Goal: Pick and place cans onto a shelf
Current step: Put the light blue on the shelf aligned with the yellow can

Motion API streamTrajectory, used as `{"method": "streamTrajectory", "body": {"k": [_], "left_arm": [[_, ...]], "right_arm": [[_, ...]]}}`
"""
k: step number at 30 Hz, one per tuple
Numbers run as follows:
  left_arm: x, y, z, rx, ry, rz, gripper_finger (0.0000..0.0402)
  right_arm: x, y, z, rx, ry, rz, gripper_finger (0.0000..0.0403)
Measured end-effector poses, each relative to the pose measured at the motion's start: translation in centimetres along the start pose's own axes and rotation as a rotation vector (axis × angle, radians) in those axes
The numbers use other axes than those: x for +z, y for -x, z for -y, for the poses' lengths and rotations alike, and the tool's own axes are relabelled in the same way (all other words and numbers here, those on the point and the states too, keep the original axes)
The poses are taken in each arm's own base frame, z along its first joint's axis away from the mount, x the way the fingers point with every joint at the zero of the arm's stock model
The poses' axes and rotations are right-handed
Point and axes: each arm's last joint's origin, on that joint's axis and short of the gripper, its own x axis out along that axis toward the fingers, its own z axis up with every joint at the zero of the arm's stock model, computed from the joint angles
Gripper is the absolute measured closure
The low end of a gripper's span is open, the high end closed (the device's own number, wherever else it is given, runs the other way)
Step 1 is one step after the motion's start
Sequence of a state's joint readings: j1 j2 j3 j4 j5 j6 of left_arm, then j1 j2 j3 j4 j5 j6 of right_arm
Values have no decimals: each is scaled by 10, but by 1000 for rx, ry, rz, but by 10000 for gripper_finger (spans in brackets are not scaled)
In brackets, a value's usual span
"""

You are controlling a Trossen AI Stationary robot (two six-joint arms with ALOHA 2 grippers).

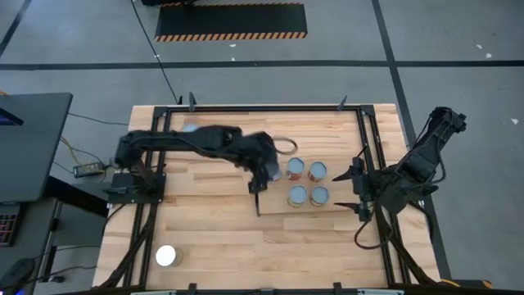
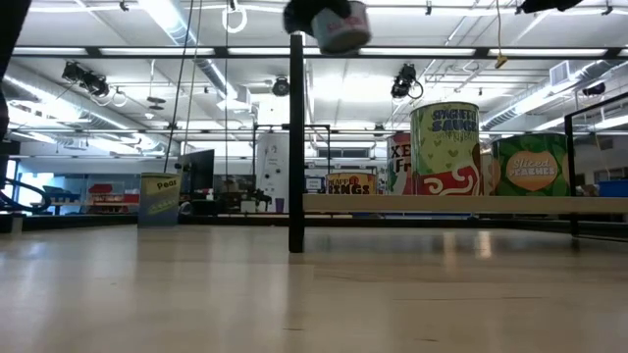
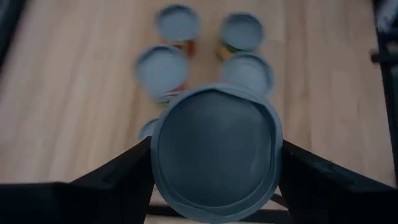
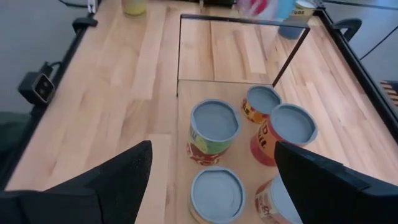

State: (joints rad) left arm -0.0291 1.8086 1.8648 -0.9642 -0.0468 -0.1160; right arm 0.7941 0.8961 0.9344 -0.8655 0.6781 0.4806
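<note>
My left gripper (image 1: 268,170) is shut on a can (image 3: 214,149) with a blue-grey top, held high above the shelf's left end; the can also shows in the low view (image 2: 340,26). The shelf (image 1: 278,205) is a pale panel with a thin dark upright strip (image 2: 295,147) at its left edge. Several cans (image 1: 307,182) stand upright on it on their bases. One more (image 3: 148,127) is half hidden below the held can. My right gripper (image 1: 357,187) is open and empty at the shelf's right end. My left gripper pinches the can's round side wall (image 3: 155,165) between its two fingers, one on each opposite side. The fingers come from above, pointing down. The can is lifted clear of the shelf, top up, a little tilted in the low view.
A can with a glaring white top (image 1: 166,256) stands alone near the table's near left corner. One more can stands on the table's left part. Black frame rails (image 1: 368,147) run along the table's sides.
</note>
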Motion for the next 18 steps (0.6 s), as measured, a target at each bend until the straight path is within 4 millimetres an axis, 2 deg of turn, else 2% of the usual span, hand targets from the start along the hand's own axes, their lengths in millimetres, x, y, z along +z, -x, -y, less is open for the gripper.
{"method": "streamTrajectory", "body": {"k": [4, 8, 15, 18], "left_arm": [[9, -23, 9, -47, -35, -41, 115], [16, -34, 8, -76, -28, -94, 115], [6, -57, 11, -77, -24, -185, 115], [2, -69, 14, -83, -26, -170, 115]], "right_arm": [[0, 7, 4, 21, -23, 26, 56], [0, 10, 7, 25, -33, 38, 56], [0, 10, 6, 25, -32, 35, 56], [1, 10, 6, 25, -40, 36, 56]]}}
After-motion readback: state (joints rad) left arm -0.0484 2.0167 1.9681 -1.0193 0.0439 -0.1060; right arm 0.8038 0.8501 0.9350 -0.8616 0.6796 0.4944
